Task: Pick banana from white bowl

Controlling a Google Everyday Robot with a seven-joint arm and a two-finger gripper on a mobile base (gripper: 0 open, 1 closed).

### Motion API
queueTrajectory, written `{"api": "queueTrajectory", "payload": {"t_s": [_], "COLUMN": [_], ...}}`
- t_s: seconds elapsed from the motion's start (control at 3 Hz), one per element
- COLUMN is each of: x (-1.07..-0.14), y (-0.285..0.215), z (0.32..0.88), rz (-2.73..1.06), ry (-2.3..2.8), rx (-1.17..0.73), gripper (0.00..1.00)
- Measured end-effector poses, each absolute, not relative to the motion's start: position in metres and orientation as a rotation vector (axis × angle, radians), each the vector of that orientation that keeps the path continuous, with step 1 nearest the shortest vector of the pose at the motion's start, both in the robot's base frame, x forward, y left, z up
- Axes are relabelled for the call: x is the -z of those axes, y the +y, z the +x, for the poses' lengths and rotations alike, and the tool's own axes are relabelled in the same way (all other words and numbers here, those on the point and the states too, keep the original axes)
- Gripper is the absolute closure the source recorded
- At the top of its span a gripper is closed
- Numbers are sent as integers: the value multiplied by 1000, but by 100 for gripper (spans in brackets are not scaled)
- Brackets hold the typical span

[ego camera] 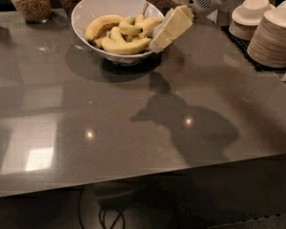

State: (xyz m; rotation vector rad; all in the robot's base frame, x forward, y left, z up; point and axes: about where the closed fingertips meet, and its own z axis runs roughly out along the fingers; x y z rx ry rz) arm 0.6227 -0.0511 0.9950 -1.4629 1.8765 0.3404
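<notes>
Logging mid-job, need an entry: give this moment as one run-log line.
stage: pre-grasp | gripper: at camera-right rim of white bowl, beside bananas | bananas: in bowl, none lifted | behind bowl: jars

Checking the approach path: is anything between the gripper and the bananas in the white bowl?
Nothing visible. The gripper hangs at the right rim of the white bowl, beside the bananas, with no object between.

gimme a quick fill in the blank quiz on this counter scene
1. The white bowl holds several ____.
2. The gripper is at the bowl's rim on the picture's ____ side.
3. The glass jars stand ____ the bowl, at the far edge of the counter.
Missing words: bananas; right; behind.
</notes>
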Motion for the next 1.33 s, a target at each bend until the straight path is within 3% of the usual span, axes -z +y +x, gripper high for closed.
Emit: {"api": "queueTrajectory", "payload": {"t_s": [0.33,1.33], "x": [-991,-980], "y": [29,42], "z": [656,667], "rz": [-1485,-1354], "ry": [1918,1861], "rx": [-398,-292], "gripper": [0,0]}}
